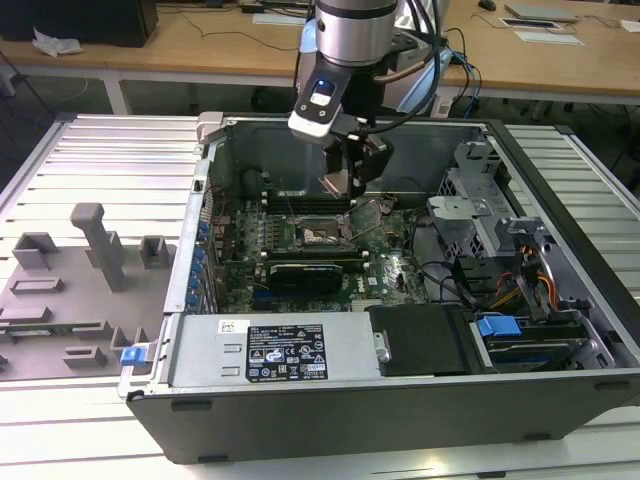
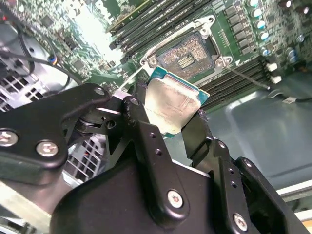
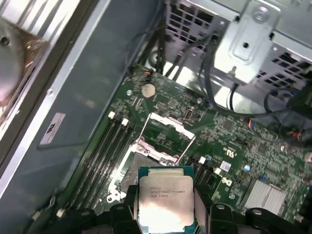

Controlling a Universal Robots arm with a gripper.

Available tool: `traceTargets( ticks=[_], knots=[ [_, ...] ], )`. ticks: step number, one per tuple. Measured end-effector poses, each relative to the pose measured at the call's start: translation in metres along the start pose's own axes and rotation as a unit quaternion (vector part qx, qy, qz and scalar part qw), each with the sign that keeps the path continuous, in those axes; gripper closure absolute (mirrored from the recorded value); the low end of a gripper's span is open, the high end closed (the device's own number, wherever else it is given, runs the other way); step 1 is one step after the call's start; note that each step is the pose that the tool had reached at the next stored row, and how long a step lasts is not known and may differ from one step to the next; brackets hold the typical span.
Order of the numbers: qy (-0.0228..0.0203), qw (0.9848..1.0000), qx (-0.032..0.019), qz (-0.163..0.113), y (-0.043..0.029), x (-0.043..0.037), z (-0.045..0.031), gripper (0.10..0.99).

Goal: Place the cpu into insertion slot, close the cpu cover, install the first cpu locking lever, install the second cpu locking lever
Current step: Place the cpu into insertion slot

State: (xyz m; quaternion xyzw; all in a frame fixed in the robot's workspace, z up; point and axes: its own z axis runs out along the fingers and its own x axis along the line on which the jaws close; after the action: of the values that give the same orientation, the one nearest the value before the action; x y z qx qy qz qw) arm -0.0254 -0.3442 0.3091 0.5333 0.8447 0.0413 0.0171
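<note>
Pincer [image 2: 168, 122]: clamped on the cpu [image 3: 165, 202], one finger on each of two opposite edges, the dull metal top facing both wrist cameras.

Chip is in the air at the upper centre of the exterior frame. It sits just above the insertion slot [image 1: 322, 236] in that picture, near it but not touching.

Slot is open, and its contact field lies bare in the second wrist view. The cpu cover [image 3: 168, 123] stands raised on its hinge beside the slot.

All of this is inside the computer case [image 1: 400, 400], which lies on the ridged tabletop [image 1: 90, 150].

Judgement: step one, placing the chip, is in hand. Cover and both levers are not yet done.

Seating would call for the chip's edges square to the socket frame and its face level with the board. It would go straight down, with no sliding across the contacts.
</note>
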Motion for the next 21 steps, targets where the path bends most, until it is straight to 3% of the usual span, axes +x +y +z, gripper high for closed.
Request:
traceTargets(
  ticks=[6, 11, 16, 21],
  knots=[
    [-0.0047, 0.9986, -0.0008, 0.053, -0.0002, 0.0, 0.0021, 0.545],
    [-0.0091, 0.9948, -0.0015, 0.101, -0.0004, -0.0001, 0.0046, 0.545],
    [-0.0117, 0.9931, -0.0035, 0.116, -0.0061, 0.0022, 0.0125, 0.545],
    [-0.0142, 0.9895, -0.0039, 0.144, -0.0094, 0.0033, 0.0252, 0.545]
  ],
)
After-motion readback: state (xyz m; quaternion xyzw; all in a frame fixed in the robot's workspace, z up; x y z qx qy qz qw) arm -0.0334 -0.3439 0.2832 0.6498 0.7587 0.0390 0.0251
